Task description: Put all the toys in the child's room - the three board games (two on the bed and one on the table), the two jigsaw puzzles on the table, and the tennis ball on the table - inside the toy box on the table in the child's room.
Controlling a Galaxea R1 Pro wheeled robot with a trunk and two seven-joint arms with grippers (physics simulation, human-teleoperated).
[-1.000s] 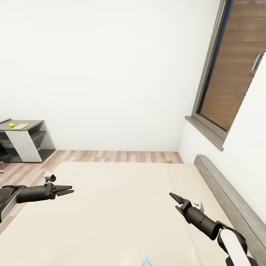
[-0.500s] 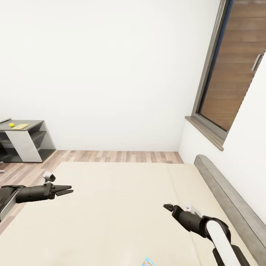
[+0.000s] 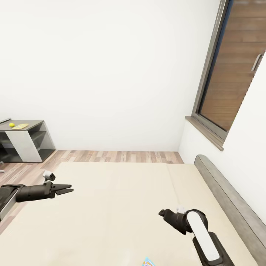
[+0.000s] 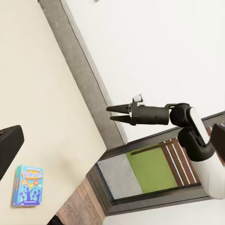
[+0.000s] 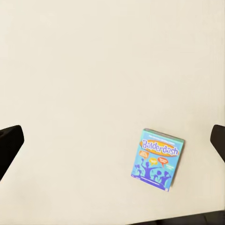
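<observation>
Head view: beige bed (image 3: 122, 207), white walls, plank floor (image 3: 122, 156).

A plain white wall (image 3: 99, 66) is filling the far side of the scene, meeting a strip of wood-plank floor (image 3: 122, 156) that is running along its foot and widening toward the near left. On the right, a tall window (image 3: 236, 62) with a dark grey frame is standing in the right-hand wall, brown horizontal boards showing through the glass. A grey sill (image 3: 205, 133) is jutting out beneath it, sloping from far left toward near right.
</observation>
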